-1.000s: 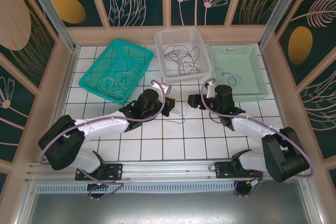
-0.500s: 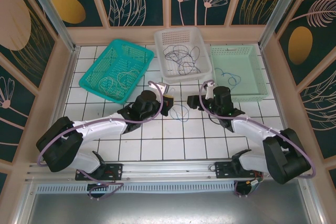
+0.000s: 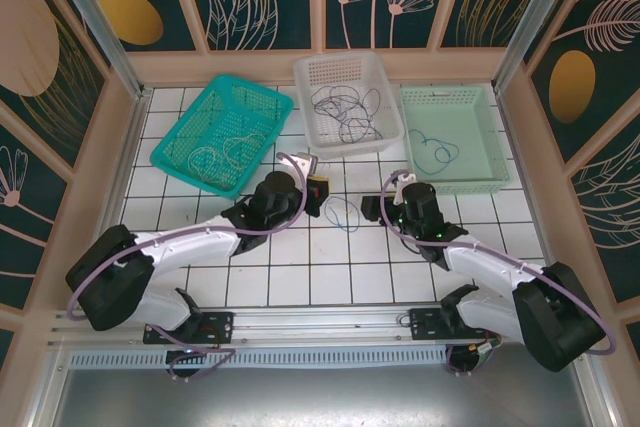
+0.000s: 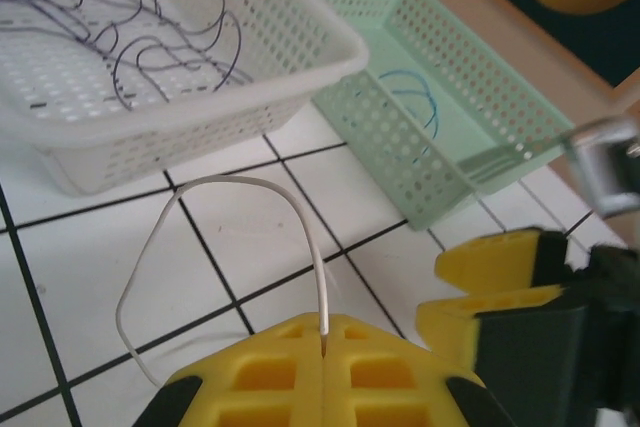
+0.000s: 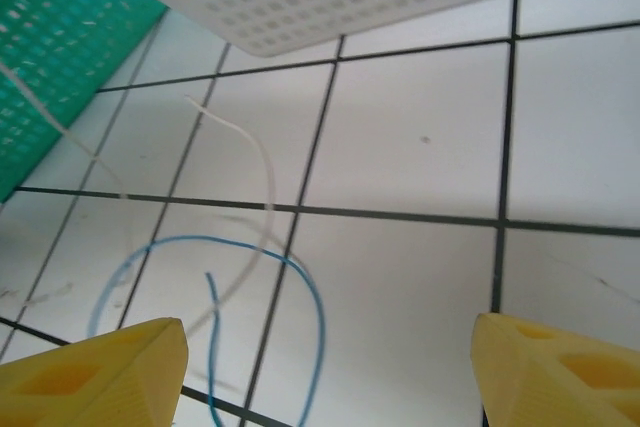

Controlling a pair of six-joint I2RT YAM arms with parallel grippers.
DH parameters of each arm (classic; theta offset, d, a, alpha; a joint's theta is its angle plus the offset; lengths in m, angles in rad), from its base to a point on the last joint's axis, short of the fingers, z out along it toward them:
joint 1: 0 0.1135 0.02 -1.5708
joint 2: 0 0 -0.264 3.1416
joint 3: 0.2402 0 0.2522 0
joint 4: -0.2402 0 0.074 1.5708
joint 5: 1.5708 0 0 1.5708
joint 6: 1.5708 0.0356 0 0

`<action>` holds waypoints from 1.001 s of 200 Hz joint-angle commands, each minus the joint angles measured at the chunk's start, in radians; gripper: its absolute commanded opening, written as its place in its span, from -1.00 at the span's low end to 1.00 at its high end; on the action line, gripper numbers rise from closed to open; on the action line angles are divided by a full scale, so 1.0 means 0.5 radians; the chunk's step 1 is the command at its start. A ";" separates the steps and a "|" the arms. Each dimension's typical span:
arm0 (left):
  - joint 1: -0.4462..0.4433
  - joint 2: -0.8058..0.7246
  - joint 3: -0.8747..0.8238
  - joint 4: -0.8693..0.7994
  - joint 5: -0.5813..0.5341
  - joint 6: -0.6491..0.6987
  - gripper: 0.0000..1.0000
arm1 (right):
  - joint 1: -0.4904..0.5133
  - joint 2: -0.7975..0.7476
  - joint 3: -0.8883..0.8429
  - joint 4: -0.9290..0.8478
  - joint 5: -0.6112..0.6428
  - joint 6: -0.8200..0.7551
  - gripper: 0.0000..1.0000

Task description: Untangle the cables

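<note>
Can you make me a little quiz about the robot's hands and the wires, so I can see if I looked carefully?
1. True or false: the left gripper is pinching a white cable between its yellow fingers.
2. Pick one. Where is the blue loop in front of the open right gripper?
A. held up in the air by the fingers
B. lying flat on the tiled table
C. inside a basket
3. Fill the gap: the dark cables lie in the ____ basket.

Key: 1 true; 2 A; 3 white.
</note>
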 commanded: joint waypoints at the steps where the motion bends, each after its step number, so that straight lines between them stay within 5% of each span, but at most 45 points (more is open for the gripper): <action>1: -0.008 -0.138 -0.069 0.172 -0.007 -0.024 -1.00 | -0.013 -0.035 -0.022 -0.017 0.110 0.081 0.51; 127: -0.007 -0.259 -0.213 0.266 0.064 0.012 -1.00 | -0.167 -0.107 -0.106 0.452 -0.533 0.380 0.63; 200: -0.007 -0.164 -0.185 0.412 0.145 -0.041 -1.00 | -0.167 0.113 -0.038 0.578 -0.679 0.620 0.62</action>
